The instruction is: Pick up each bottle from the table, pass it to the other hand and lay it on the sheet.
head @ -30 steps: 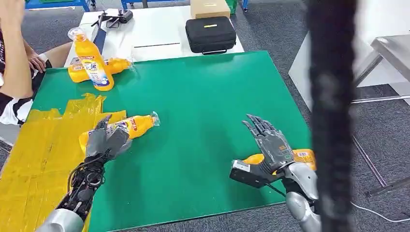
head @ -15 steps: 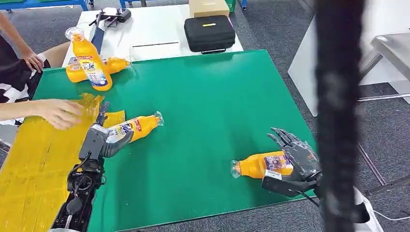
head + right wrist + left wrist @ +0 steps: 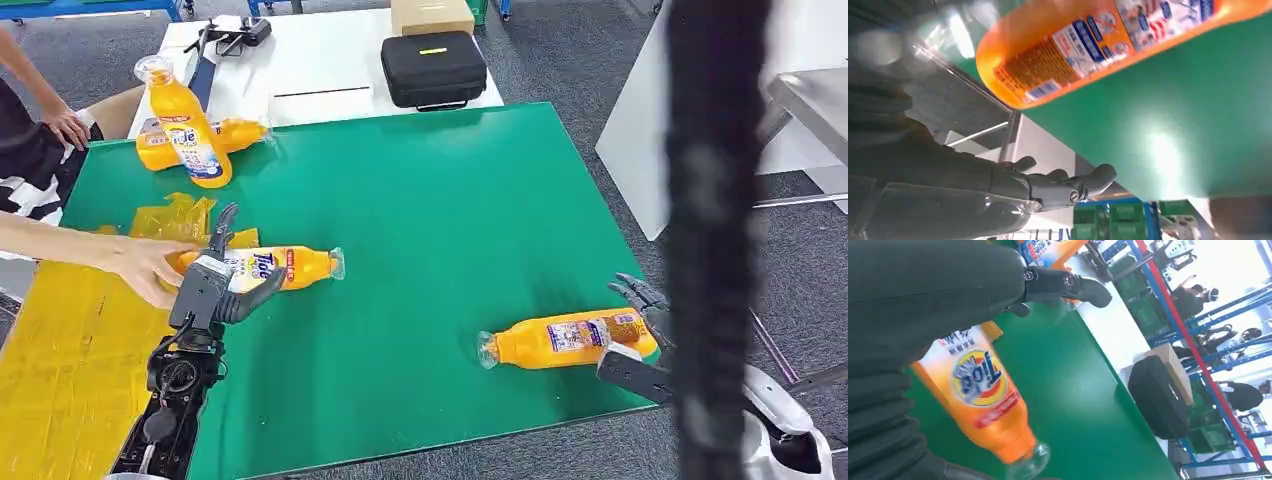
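Observation:
An orange bottle [image 3: 285,266] [image 3: 979,396] lies on the green mat [image 3: 430,210], its base toward the yellow sheet [image 3: 70,350]. My left hand [image 3: 213,286] [image 3: 923,310] sits over its base end with fingers spread, loose around it. A person's hand [image 3: 140,263] touches that same end. A second orange bottle [image 3: 565,340] [image 3: 1088,45] lies near the mat's right front corner. My right hand [image 3: 640,318] [image 3: 998,180] is open just past its base, at the table edge, apart from it. Two more bottles wait at the far left, one upright [image 3: 190,125] and one lying [image 3: 222,135].
A black case [image 3: 435,68] and a cardboard box [image 3: 432,15] rest on the white table [image 3: 320,70] behind the mat. A dark blurred vertical bar [image 3: 715,240] hides part of the right side. A seated person [image 3: 35,150] is at the far left.
My right hand came off the right bottle and drew back to the table edge. My left hand's fingers stayed open. The person's hand reached the left bottle's base.

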### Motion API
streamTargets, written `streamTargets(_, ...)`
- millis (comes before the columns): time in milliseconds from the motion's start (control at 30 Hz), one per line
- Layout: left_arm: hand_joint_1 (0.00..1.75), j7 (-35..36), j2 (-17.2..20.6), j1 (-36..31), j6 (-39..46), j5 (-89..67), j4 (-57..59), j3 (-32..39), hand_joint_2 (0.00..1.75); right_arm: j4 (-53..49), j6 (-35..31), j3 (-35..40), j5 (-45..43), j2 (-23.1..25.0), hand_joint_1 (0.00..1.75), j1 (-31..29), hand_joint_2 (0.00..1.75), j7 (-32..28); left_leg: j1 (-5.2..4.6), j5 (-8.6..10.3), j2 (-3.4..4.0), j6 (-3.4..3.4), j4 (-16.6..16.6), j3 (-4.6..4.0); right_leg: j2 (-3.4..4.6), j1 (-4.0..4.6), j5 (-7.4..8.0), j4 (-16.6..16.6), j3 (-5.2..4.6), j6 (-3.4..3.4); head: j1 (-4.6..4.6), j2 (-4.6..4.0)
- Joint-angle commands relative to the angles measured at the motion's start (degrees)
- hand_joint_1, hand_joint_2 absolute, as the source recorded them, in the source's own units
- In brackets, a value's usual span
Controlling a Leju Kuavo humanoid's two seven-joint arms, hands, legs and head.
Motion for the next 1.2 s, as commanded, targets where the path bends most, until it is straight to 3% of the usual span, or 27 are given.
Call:
streamTargets(33, 0.0, 0.41, -0.27, -2.1, -0.11, 0.44, 3.37, -1.08, 1.75, 6.77, -0.45, -0.84, 2.26, 3.16, 0.0, -2.94, 1.75, 1.29, 0.12, -0.09, 0.04, -0.21, 0.0, 0.24, -0.06, 0.13, -0.06, -0.09, 0.29, -0.06, 0.0, 0.0)
streamTargets(333, 0.0, 0.43, -0.78, -2.36, 0.2, 0.96, 4.94, -1.45, 1.75, 10.49, -2.79, 3.45, 6.48, 4.78, 0.0, -5.25, 1.75, 2.4, 0.19, -0.2, 0.16, -0.32, 0.03, 0.47, 0.0, 0.19, -0.12, -0.11, 0.54, -0.09, 0.02, 0.0)
streamTargets(533, 0.0, 1.1, -1.46, -2.8, 0.4, 1.68, 5.47, -1.14, 1.75, 15.0, -3.96, 6.64, 13.3, 4.59, 0.0, -8.35, 1.75, 8.51, 0.13, -0.1, 0.16, -0.21, -0.01, 0.27, 0.07, 0.13, -0.03, -0.1, 0.3, -0.07, 0.0, 0.0)
streamTargets(833, 0.0, 1.71, -2.21, -3.1, 0.32, 1.95, 7.93, -1.12, 1.75, 22.0, -4.77, 8.38, 18.61, 5.2, 0.0, -10.8, 1.75, 12.88, 0.13, -0.09, 0.13, -0.2, -0.03, 0.29, 0.03, 0.13, -0.03, -0.12, 0.34, -0.06, 0.0, 0.0)
streamTargets(867, 0.0, 1.71, -2.23, -2.93, 0.38, 1.99, 7.94, -1.09, 1.75, 22.19, -4.51, 8.61, 18.87, 5.14, 0.14, -10.49, 1.75, 13.01, 0.1, -0.05, 0.07, -0.16, -0.04, 0.22, -0.01, 0.1, -0.02, -0.11, 0.28, -0.05, 0.0, 0.0)
streamTargets(900, 0.0, 1.71, -2.22, -2.87, 0.4, 2.0, 7.95, -1.08, 1.75, 22.24, -4.51, 8.63, 18.86, 5.19, 0.14, -10.37, 1.75, 13.0, 0.14, -0.13, 0.11, -0.25, -0.01, 0.38, -0.01, 0.14, -0.08, -0.11, 0.44, -0.07, 0.0, 0.0)
streamTargets(933, 0.0, 1.89, -2.25, -2.64, 0.52, 2.26, 7.82, -0.95, 1.75, 22.81, -3.63, 9.3, 19.5, 4.71, 0.26, -10.37, 1.75, 13.3, 0.13, -0.09, 0.09, -0.19, -0.03, 0.27, 0.01, 0.13, -0.03, -0.12, 0.33, -0.06, 0.0, 0.0)
streamTargets(967, 0.0, 2.06, -2.25, -2.57, 0.64, 2.34, 7.94, -0.87, 1.75, 23.16, -3.14, 9.49, 19.59, 4.57, 1.01, -10.44, 1.75, 13.41, 0.14, -0.15, 0.11, -0.24, -0.02, 0.38, 0.0, 0.14, -0.09, -0.11, 0.44, -0.07, 0.0, 0.0)
streamTargets(1000, 0.0, 2.2, -2.27, -2.58, 0.83, 2.36, 8.16, -0.83, 1.75, 23.62, -2.77, 9.81, 19.73, 4.4, 1.01, -10.55, 1.75, 13.38, 0.09, -0.07, 0.09, -0.16, -0.03, 0.22, 0.02, 0.09, -0.03, -0.1, 0.27, -0.05, 0.0, 0.0)
streamTargets(1033, 0.0, 2.25, -2.33, -2.67, 0.9, 2.5, 8.61, -0.75, 1.75, 24.41, -2.38, 10.07, 19.78, 4.21, 1.71, -10.75, 1.75, 13.27, 0.13, -0.14, 0.14, -0.23, -0.01, 0.36, 0.03, 0.12, -0.08, -0.1, 0.41, -0.07, 0.0, 0.0)
streamTargets(1200, 0.0, 2.34, -2.45, -3.47, 1.19, 2.82, 9.69, -0.61, 1.75, 25.54, -2.42, 10.51, 19.75, 4.47, 1.75, -11.27, 1.75, 13.11, 0.11, -0.03, 0.1, -0.13, -0.03, 0.22, -0.01, 0.11, 0.0, -0.1, 0.25, -0.04, 0.0, 0.0)
